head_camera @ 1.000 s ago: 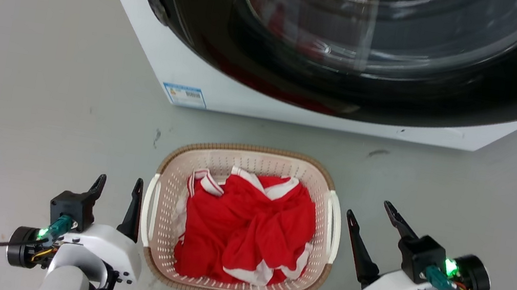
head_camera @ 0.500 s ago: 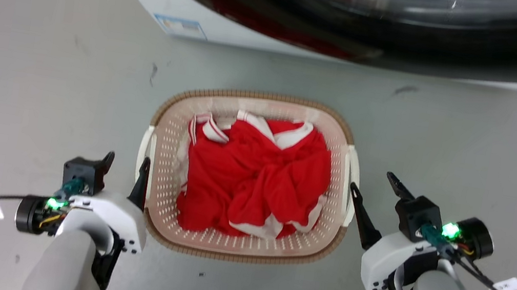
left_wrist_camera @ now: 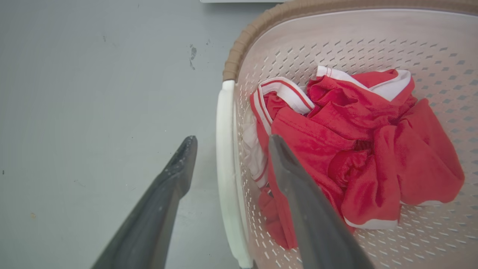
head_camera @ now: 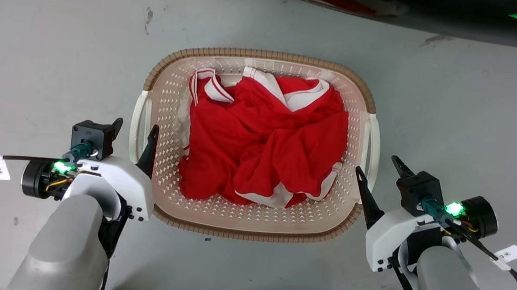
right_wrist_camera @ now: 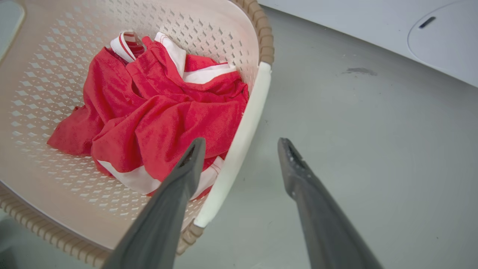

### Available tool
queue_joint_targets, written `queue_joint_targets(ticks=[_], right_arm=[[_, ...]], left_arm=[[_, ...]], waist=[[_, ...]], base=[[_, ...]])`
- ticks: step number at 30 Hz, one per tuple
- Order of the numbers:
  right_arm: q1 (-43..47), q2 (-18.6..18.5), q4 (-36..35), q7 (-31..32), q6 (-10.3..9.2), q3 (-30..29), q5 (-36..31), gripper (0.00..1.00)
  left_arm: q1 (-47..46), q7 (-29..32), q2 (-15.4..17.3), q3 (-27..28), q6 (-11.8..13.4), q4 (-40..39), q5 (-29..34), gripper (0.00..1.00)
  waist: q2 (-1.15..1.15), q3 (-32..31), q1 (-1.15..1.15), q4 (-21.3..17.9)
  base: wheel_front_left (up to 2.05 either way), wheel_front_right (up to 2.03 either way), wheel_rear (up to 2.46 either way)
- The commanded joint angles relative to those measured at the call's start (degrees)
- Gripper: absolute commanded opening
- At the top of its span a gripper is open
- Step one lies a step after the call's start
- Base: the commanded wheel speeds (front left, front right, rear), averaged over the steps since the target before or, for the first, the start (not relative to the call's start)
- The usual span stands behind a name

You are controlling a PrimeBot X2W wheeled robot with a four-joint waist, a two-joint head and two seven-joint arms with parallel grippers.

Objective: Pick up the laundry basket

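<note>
Cream-white perforated plastic laundry basket (head_camera: 169,100), trimmed with a brown woven-look rim, stands on the grey floor (head_camera: 23,25) just in front of a white washing machine with a dark door (head_camera: 415,9). The head view cuts the machine off at its top edge. A crumpled red garment with white trim (head_camera: 263,146) lies inside the basket.

From the head view, the left tool (head_camera: 136,124) and right tool (head_camera: 376,163) sit at the basket's two sides, each with its fingers spread apart. The wrist views tell more. The left tool's fingers (left_wrist_camera: 175,175) straddle the white left handle (left_wrist_camera: 225,157), one over the floor and one over the garment. The right tool's fingers (right_wrist_camera: 186,164) straddle the white right handle (right_wrist_camera: 244,123) likewise. Whether any finger touches a handle, I cannot tell. Each wrist view cuts off the basket's far side.
</note>
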Motion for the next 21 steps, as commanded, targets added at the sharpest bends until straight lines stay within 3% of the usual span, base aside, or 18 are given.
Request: queue_joint_targets(ticks=[1,17,18,19,20,21], right_arm=[[-1.28,-0.09,0.87,-0.11,-0.04,0.21,-0.25,1.0],[-5.48,-0.09,5.39,-0.12,-0.04,0.62,-0.18,1.0],[-5.65,-0.09,5.63,-0.12,-0.04,0.87,0.01,0.87],[-6.03,-0.09,5.45,-0.12,-0.04,1.1,0.17,0.34],[-6.19,-0.09,5.84,-0.11,-0.04,1.5,0.42,0.0],[-6.26,-0.08,6.18,-0.12,-0.04,1.93,0.76,0.0]], left_arm=[[-1.02,-0.16,0.2,-0.12,-0.04,0.31,-0.08,1.0],[-3.8,-0.16,-0.33,-2.51,-0.08,1.78,-0.89,1.0],[-3.84,-0.16,-0.37,-2.7,-0.08,2.01,-0.91,1.0],[-3.87,-0.16,-0.4,-2.91,-0.08,2.34,-0.8,0.64],[-3.98,-0.16,-0.42,-3.27,-0.08,2.88,-0.64,0.0],[-4.06,-0.16,-0.48,-3.71,-0.08,3.48,-0.59,0.0]], waist=[[0.0,0.9,-0.01,0.19],[0.0,4.25,-0.01,0.87],[0.0,4.29,-0.01,0.87],[0.0,4.34,-0.01,0.85],[0.0,4.36,-0.01,0.83],[0.0,4.36,-0.01,0.81]], base=[[0.0,0.0,0.0],[0.0,0.0,0.0],[0.0,0.0,0.0],[0.0,0.0,0.0],[0.0,0.0,0.0],[0.0,0.0,0.0]])
